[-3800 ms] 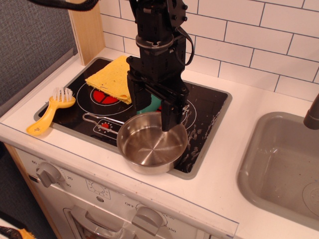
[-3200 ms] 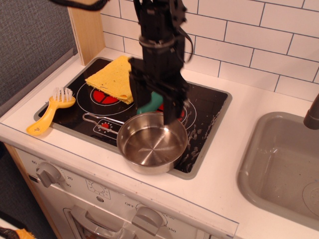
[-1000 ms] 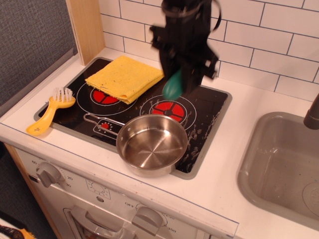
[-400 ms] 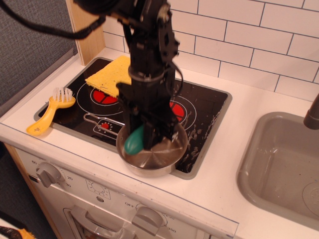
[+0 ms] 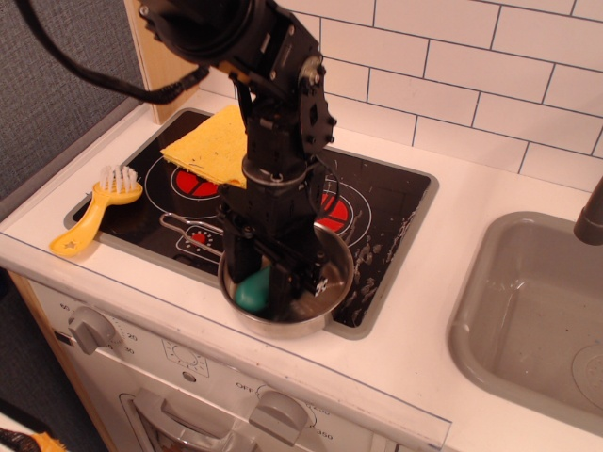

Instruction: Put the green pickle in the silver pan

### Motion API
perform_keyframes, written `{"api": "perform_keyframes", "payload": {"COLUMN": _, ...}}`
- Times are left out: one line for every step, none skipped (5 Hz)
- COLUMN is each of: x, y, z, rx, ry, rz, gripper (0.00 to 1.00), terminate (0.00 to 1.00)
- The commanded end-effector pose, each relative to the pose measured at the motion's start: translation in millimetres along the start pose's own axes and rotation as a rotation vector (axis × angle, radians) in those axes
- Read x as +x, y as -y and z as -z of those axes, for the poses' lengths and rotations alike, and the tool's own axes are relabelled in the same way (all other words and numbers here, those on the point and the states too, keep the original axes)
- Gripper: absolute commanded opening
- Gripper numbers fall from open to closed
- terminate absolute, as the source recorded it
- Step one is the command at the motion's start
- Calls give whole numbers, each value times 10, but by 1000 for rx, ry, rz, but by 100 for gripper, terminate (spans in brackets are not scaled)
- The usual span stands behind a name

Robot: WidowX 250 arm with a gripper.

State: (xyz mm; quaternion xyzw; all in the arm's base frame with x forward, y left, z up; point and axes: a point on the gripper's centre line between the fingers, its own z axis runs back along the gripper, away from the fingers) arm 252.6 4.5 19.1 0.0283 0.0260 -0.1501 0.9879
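My pincer (image 5: 267, 282) is down inside the silver pan (image 5: 334, 252), closed on the green pickle (image 5: 252, 290) at the pan's nine o'clock side. I judge the pickle light, stiff and slick; gripping across its middle looks safest.

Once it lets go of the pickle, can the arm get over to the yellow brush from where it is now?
Probably yes. The gripper is down inside the silver pan with the green pickle. The yellow brush lies at the hob's left edge with nothing over it; the arm must lift clear of the pan wall first.
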Motion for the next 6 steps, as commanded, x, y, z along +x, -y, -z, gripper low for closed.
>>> {"api": "perform_keyframes", "payload": {"x": 108, "y": -8, "z": -390, "rx": -2, "ry": 115, "rz": 2, "gripper": 100, "terminate": 0}}
{"api": "perform_keyframes", "payload": {"x": 114, "y": -31, "z": -659, "rx": -19, "ry": 179, "rz": -37, "gripper": 100, "terminate": 0}}
{"api": "perform_keyframes", "payload": {"x": 89, "y": -55, "z": -707, "rx": -18, "ry": 181, "rz": -83, "gripper": 100, "terminate": 0}}
{"api": "perform_keyframes", "payload": {"x": 86, "y": -68, "z": -704, "rx": 37, "ry": 110, "rz": -63, "gripper": 100, "terminate": 0}}
{"api": "perform_keyframes", "payload": {"x": 86, "y": -68, "z": -704, "rx": 37, "ry": 110, "rz": -63, "gripper": 100, "terminate": 0}}
{"api": "perform_keyframes", "payload": {"x": 86, "y": -68, "z": -704, "rx": 37, "ry": 110, "rz": -63, "gripper": 100, "terminate": 100}}
